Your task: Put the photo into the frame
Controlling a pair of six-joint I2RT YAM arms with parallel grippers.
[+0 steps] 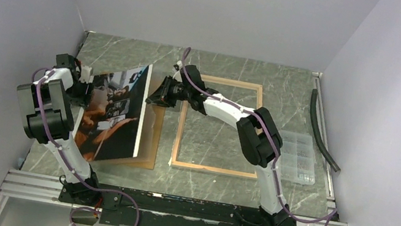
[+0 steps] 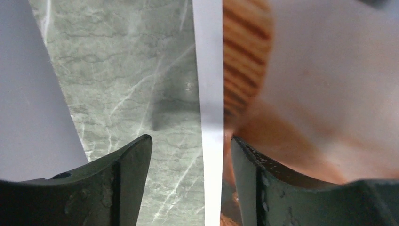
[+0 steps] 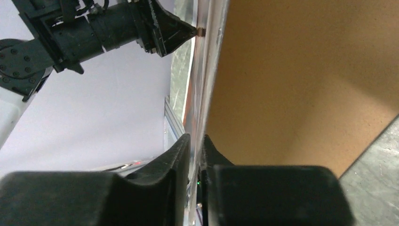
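Now: photo (image 1: 114,113) up off table (image 1: 290,85), left-centre, not in frame (image 1: 240,84).
Photo: pic side up, tilted, over board (image 1: 151,135); gripped at one side edge, bracketed at other.
L gripper (image 1: 91,90): at photo's left edge. In wrist view fingers (image 2: 131,179) spread wide, photo's white border (image 2: 209,84) edge-on in gap, closer to one finger, no pinch visible. Released.
R gripper (image 1: 154,97): at photo's right edge, toward far end. In wrist view fingers (image 3: 179,160) nearly together, clamped on thin glossy sheet edge (image 3: 204,84), same sheet as at L gripper tip (image 3: 188,30) on its other side. Grasping photo.
Board: brown, under photo, right strip showing in top view. In R wrist view (image 3: 306,70) filling right side just behind sheet; touching it or not, can't tell.
Frame: flat on table, wood side up, right of board, near but apart.
Box (image 1: 299,158): clear plastic, just right of frame, near end.
Hose (image 1: 322,131): black, along right wall.
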